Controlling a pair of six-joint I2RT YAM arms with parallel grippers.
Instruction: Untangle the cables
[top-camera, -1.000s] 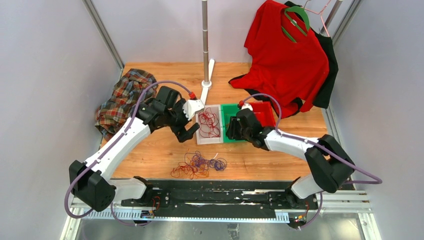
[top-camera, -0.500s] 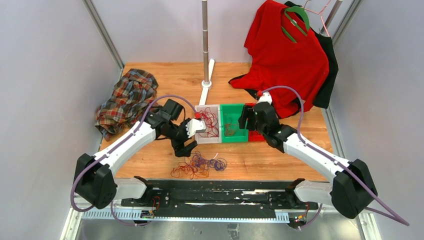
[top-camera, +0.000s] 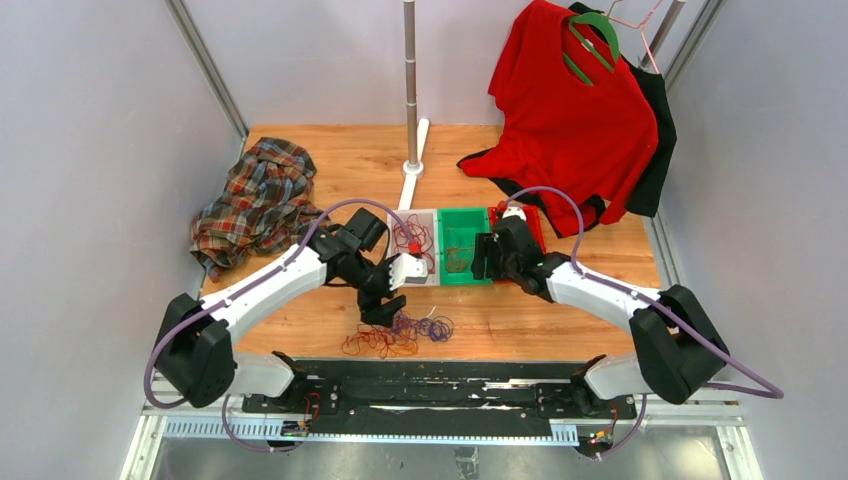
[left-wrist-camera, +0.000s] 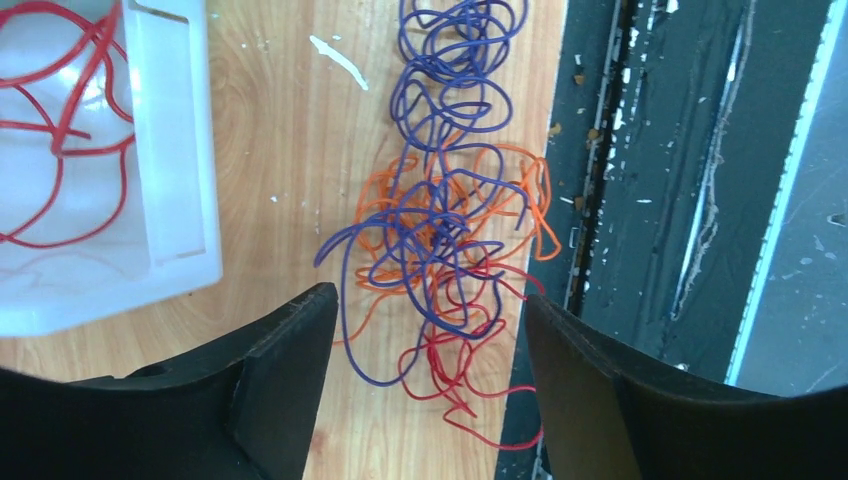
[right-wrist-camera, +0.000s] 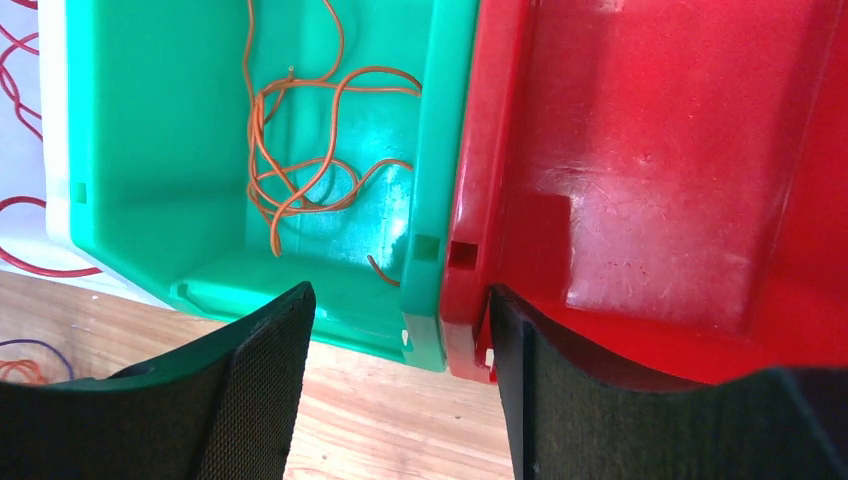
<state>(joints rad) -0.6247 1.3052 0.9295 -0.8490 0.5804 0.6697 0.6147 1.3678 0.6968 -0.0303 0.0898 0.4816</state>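
Left gripper (left-wrist-camera: 428, 300) shifted over the cables (left-wrist-camera: 440, 245) — jaws apart; right gripper (right-wrist-camera: 400, 295) likewise.

Overhead from behind, wrist views close, downward

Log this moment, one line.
left hand: open above tangled purple, orange, red cables | right hand: open over green plastic bin and red plastic bin

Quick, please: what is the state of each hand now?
Left hand: open, empty, above the tangled cables.
Right hand: open, empty, above the green bin and red bin.
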